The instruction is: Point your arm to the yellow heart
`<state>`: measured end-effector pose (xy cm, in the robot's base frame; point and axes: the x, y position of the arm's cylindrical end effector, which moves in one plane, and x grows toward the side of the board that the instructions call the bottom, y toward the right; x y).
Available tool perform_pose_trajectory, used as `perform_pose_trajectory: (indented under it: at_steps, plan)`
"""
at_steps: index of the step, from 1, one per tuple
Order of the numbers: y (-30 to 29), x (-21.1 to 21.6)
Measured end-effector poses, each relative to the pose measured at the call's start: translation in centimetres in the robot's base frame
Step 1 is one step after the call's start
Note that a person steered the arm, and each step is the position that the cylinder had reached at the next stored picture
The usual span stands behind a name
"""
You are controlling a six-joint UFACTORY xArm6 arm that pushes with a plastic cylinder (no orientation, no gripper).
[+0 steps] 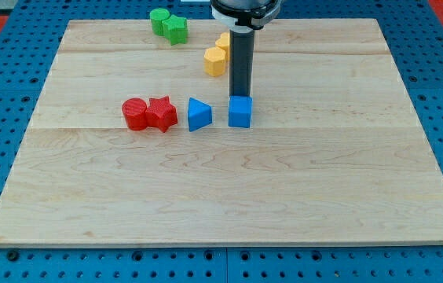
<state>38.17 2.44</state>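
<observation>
Two yellow blocks sit near the view's top centre: one to the left of the rod, and one above it that is partly hidden behind the rod. I cannot tell which of them is the heart. My tip is down on the board just above the blue cube, touching or nearly touching its far side. It is a little below and to the right of the nearer yellow block.
A blue triangular block lies left of the cube. A red star and a red cylinder touch each other further left. Two green blocks sit together at the top. The wooden board rests on a blue perforated table.
</observation>
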Motion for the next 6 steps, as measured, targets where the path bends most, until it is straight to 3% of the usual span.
perform_pose_trajectory:
  at_steps: [2,4,6]
  plan:
    - [0.1,1.0]
    - [1.1,-5.7]
    - [1.5,-6.7]
